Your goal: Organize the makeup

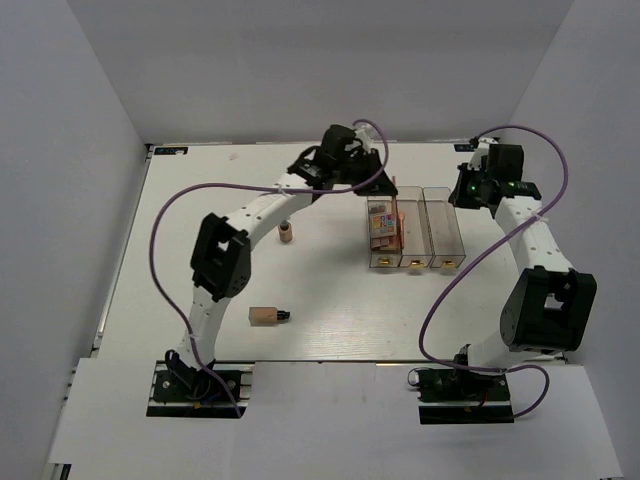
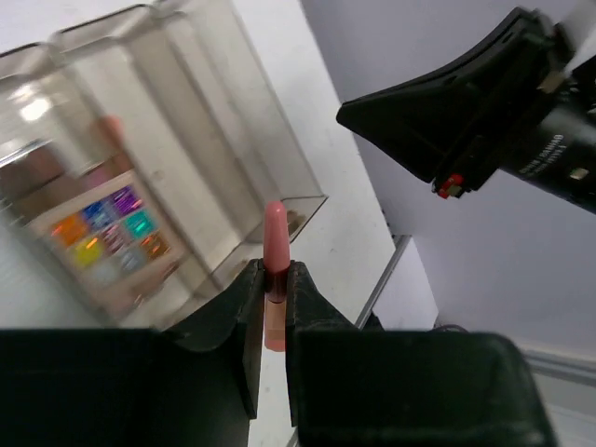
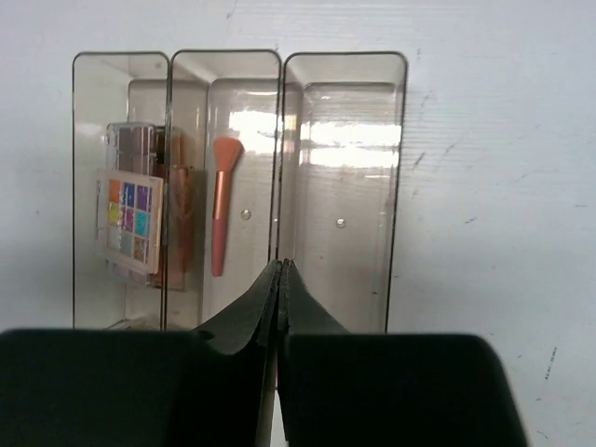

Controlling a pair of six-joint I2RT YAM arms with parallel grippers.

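Observation:
My left gripper [image 1: 385, 185] is shut on a thin pink-orange brush [image 2: 274, 244], its handle tip sticking out past the fingers, at the far end of three clear organizer boxes [image 1: 412, 232]. The left box holds stacked palettes [image 1: 381, 230] with a multicoloured one [image 3: 130, 219] on top. Another pink-orange brush [image 3: 221, 200] lies in the middle box. The right box [image 3: 340, 186] is empty. My right gripper [image 1: 468, 190] is shut and empty [image 3: 281, 265], right of the boxes. One tan foundation bottle [image 1: 285, 232] stands upright to their left; another [image 1: 266, 316] lies on its side nearer the front.
The boxes stand side by side at the table's middle right, touching each other. White walls enclose the table [image 1: 200, 260] on three sides. The right arm's black wrist [image 2: 484, 102] shows close by in the left wrist view.

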